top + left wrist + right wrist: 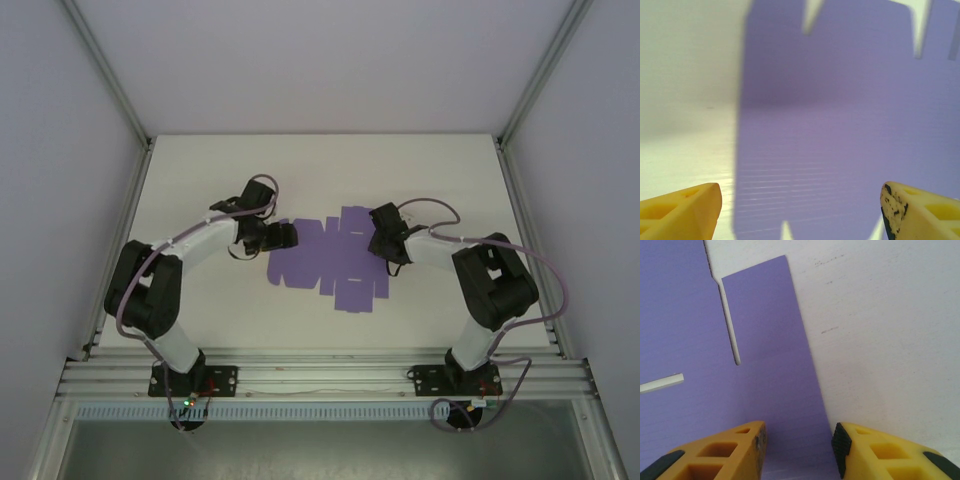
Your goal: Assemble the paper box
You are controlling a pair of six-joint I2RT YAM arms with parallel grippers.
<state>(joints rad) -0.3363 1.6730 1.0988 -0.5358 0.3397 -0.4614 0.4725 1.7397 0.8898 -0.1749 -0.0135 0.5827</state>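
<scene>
Purple card: the paper box is a flat die-cut sheet, unfolded, lying on the white table between the two grippers.
Left gripper: it sits at the sheet's left edge. In its wrist view the yellow fingers stand wide apart, with nothing between them.
Below the left gripper: the sheet spreads ahead of the fingertips. Its edge runs just inside the finger on the view's left, with bare table beyond.
Right gripper: it is over the sheet's right side. Its jaws are partly parted and clamp nothing.
Below the right gripper: a long flap stretches away from the fingertips, its right edge passing through the gap between them. A narrow slot is cut on the flap's left; bare table lies to its right.
</scene>
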